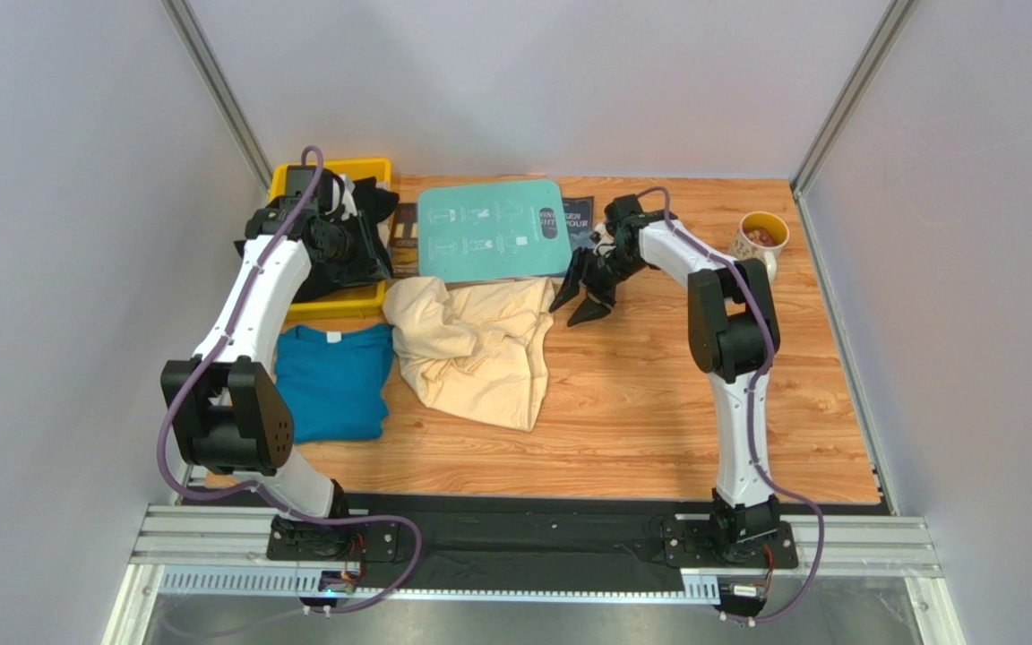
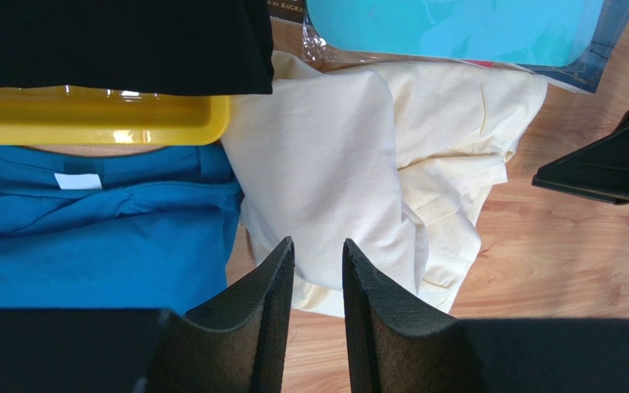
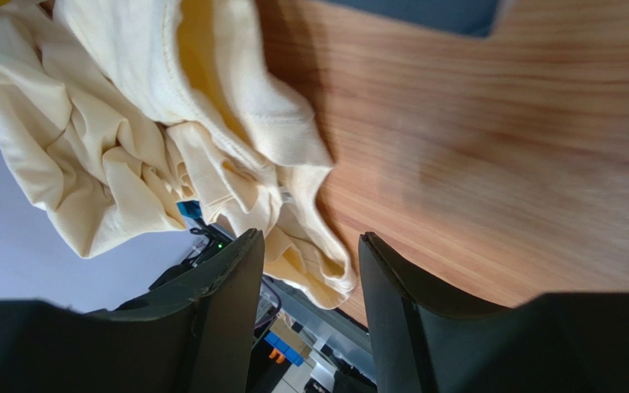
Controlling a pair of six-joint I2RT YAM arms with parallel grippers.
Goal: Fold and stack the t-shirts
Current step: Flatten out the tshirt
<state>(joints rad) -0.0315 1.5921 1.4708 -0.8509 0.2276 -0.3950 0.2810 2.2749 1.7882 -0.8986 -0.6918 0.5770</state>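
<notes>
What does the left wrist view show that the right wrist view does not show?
Only the left wrist view shows the teal-blue t-shirt lying flat, the black cloth above it, and the left end effector, open and holding nothing. Only the right wrist view shows a metal rail with wiring past the table edge. Both views show the crumpled pale cream t-shirt on the wooden table.

Bright, even light, soft shadows — right wrist view's table smeared (motion blur).

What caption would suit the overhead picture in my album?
Crumpled cream t-shirt awaits folding, right claw open beside it; teal-blue t-shirt lies left, black shirts in the yellow bin.
</notes>
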